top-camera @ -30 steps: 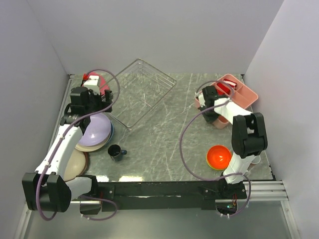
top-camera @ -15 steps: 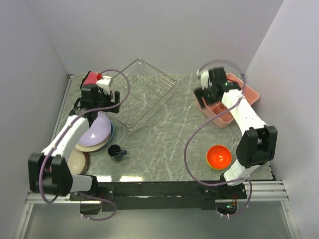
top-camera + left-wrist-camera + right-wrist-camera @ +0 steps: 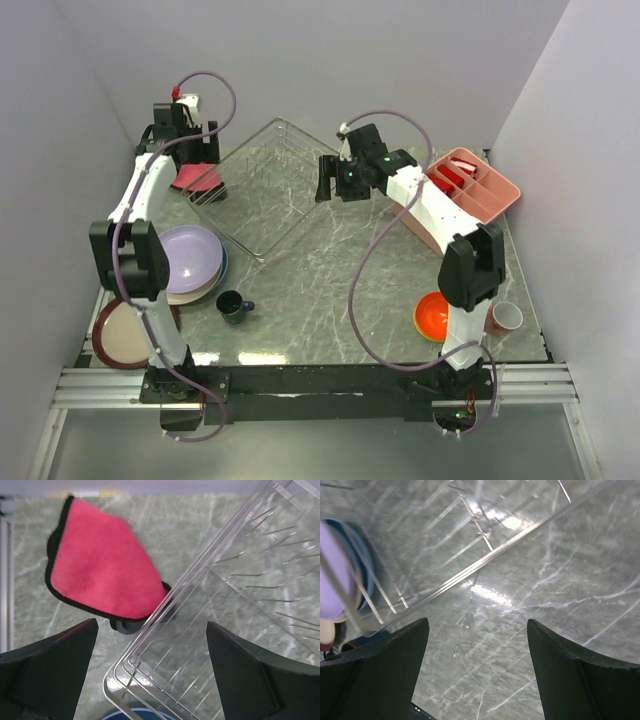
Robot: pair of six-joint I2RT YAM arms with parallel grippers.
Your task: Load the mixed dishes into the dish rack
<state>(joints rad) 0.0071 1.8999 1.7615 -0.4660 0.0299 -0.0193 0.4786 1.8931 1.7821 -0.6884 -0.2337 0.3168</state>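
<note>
Right gripper (image 3: pixel 477 625) open, empty, over dish rack (image 3: pixel 307 210) right rim | left gripper (image 3: pixel 152 625) open, empty, at its left corner | lavender plate (image 3: pixel 190 258), dark blue mug (image 3: pixel 232 305) outside rack, nearward, left arm's side; orange bowl (image 3: pixel 437 315) right arm's.

Four plates (image 3: pixel 185 255) — one orange bowl (image 3: pixel 437 313), mug (image 3: pixel 231 305), cup (image 3: pixel 503 318), rack (image 3: pixel 200 569)

The dish rack (image 3: pixel 202 563) is made of thin, shiny silvery wire. The pink cloth (image 3: pixel 100 565) is seen as soft, fuzzy and matt. The grey veined tabletop (image 3: pixel 560 595) is finished smooth and glossy. The compartment tray (image 3: pixel 500 200) is moulded in matt pink plastic.
</note>
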